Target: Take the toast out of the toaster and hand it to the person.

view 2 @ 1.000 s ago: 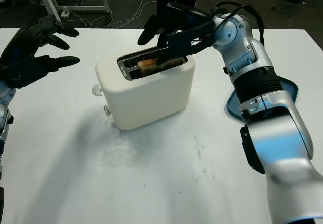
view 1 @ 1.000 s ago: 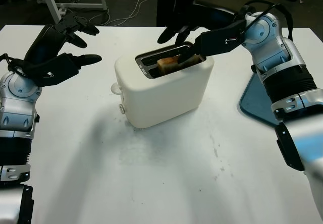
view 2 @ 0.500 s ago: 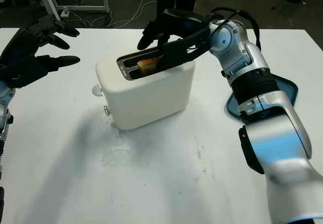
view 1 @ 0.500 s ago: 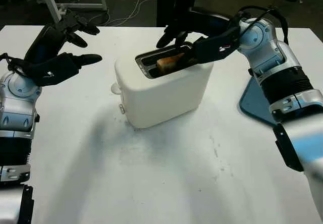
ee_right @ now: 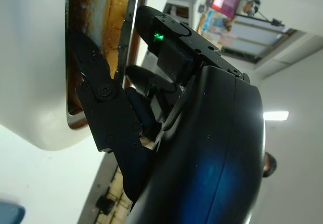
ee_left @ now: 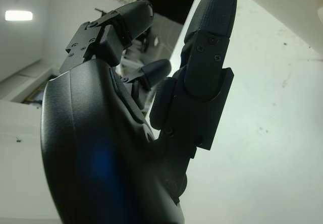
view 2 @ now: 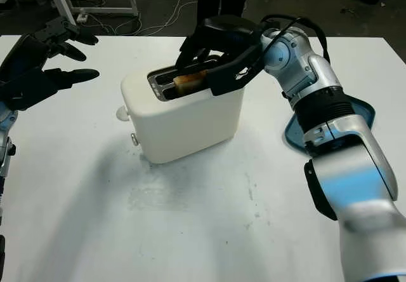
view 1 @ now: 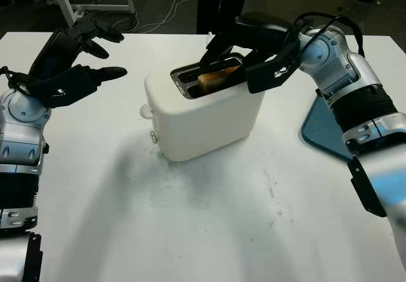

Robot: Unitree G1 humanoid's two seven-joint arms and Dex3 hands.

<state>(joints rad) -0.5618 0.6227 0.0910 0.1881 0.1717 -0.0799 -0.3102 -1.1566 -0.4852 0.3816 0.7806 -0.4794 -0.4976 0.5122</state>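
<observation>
Toast (view 1: 217,77) sits in the white toaster's (view 1: 206,114) slot at upper centre, where our right hand (view 1: 244,47) reaches for it, fingers still open. Our left hand (view 1: 70,66) hovers open at upper left.

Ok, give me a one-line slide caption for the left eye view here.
Right hand reaches over the white toaster with its fingers at the toast in the slot; open left hand is raised at the table's left.
</observation>
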